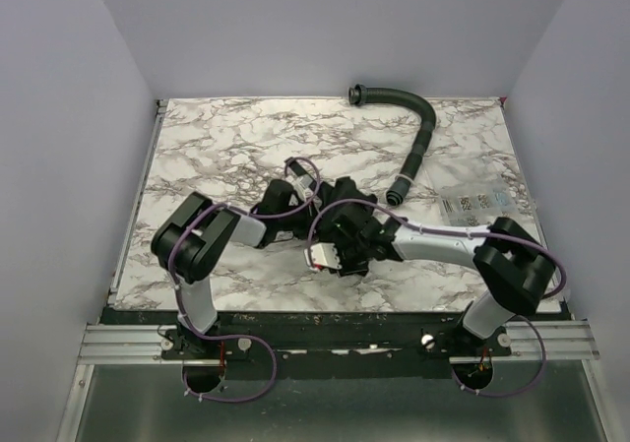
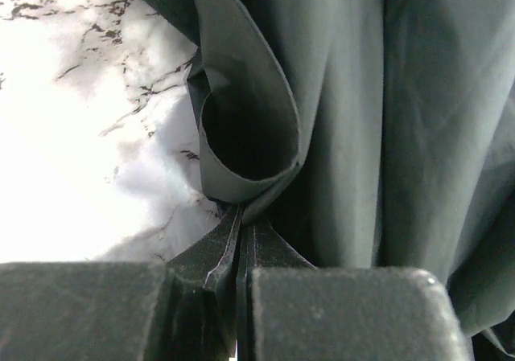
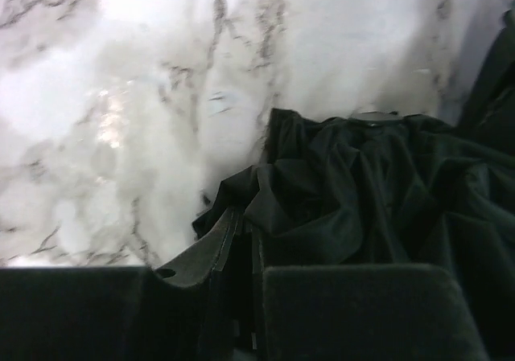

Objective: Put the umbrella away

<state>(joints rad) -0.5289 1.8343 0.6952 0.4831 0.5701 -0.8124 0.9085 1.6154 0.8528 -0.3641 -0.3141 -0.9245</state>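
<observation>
Folding progress: we're mid-job by our read. The umbrella (image 1: pixel 346 198) is down to a crumpled black bundle, not a spread canopy, but it's loose, neither rolled tight nor strapped.
Left to do: we'd judge the cloth needs gathering into a neat roll, then stowing. We can't spot a case or holder for it anywhere.
Where it sits: on the marble table (image 1: pixel 226 137), in the middle, right between the two wrists. It's close beside the near end of the ribbed hose but well apart from the clear packet (image 1: pixel 472 204) on the right.
Grip on the left: the left gripper (image 2: pixel 241 220) has its jaws pressed together, and we see a curled fold of the fabric pinched right at the tips.
Grip on the right: the right gripper (image 3: pixel 244 236) has its jaws all but together at the bundle's near edge. A fold of black cloth looks nipped between them, though it's dark down there.
Umbrella's look: thin matte fabric. It hangs in long soft pleats in the left wrist view and heaps in deep wrinkles in the right one. Shaft and handle, we can't pick out.
Handling guess: limp cloth that could easily slide out of a shallow pinch.
</observation>
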